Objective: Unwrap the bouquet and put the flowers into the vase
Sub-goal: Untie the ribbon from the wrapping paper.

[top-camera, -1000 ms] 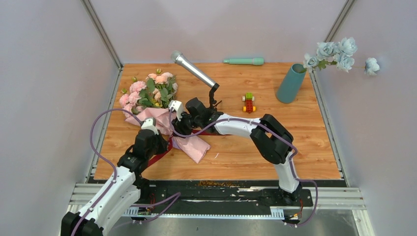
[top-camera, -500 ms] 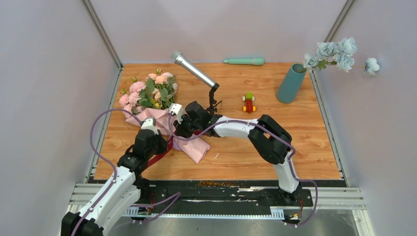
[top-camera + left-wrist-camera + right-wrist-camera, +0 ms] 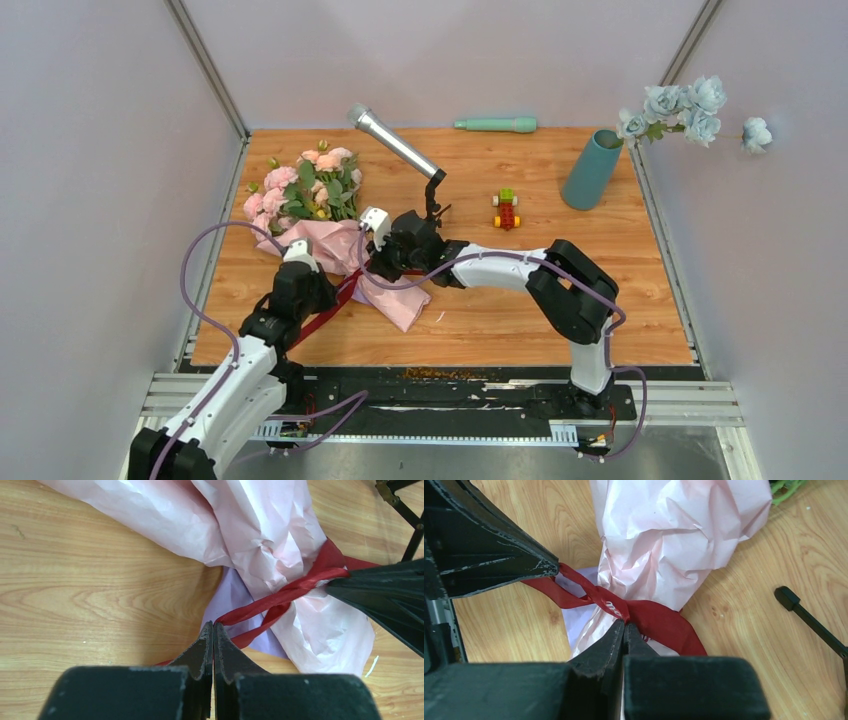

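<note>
The bouquet lies at the table's left, roses toward the back, its pink paper wrap cinched by a dark red ribbon. My left gripper is shut on a ribbon strand just in front of the wrap; in the top view it sits by the stem end. From the opposite side, my right gripper is shut on the ribbon at its knot on the wrap, and the ribbon is stretched taut between the two. The teal vase stands at the back right, apart from both arms.
A microphone on a black stand rises just behind the right gripper. Beyond it lie a mint-green rod at the back edge and a small toy car. Pale blue flowers hang over the vase.
The right gripper has closed on the ribbon at the knot and shifted a little right. The wrap moved slightly with it. The left gripper stayed shut.
</note>
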`<state>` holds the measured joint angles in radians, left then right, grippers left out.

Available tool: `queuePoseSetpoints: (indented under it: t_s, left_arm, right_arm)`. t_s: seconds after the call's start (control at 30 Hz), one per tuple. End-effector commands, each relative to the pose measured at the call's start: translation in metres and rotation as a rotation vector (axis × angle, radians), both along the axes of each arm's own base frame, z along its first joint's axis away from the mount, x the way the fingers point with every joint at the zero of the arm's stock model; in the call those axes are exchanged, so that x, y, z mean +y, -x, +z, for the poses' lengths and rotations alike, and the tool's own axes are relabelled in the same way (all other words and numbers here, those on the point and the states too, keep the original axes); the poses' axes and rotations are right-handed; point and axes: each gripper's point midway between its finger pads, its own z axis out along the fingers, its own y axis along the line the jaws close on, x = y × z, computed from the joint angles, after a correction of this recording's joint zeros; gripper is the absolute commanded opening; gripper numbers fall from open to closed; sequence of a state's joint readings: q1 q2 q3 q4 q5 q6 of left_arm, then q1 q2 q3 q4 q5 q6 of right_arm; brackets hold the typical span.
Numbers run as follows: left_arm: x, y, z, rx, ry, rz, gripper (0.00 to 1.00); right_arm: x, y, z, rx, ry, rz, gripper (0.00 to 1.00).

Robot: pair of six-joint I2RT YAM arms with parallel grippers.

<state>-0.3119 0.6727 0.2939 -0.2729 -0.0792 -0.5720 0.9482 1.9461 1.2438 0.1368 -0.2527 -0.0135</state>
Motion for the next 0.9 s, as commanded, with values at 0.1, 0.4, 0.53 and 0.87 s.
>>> queuePoseSetpoints:
  t_s: [0.1, 0.4, 0.53, 0.87]
  left_arm:
    - [0.011, -0.009, 0.002, -0.03, 0.016, 0.065, 0.0]
    - [0.019, -0.003, -0.01, -0.012, 0.03, 0.113, 0.0]
    - [0.022, -0.001, -0.009, -0.047, 0.05, 0.144, 0.0]
    - [0.018, 0.0, 0.005, -0.058, 0.055, 0.108, 0.2]
  right_arm:
    - [-0.005, -0.007, 0.037, 0.003, -0.089, -0.122, 0.0]
    - [-0.025, -0.01, 0.019, 0.039, -0.053, -0.238, 0.0]
    - [-0.033, -0.009, 0.017, 0.052, -0.078, -0.282, 0.0]
    - [-0.04, -0.004, 0.024, 0.061, -0.083, -0.289, 0.19]
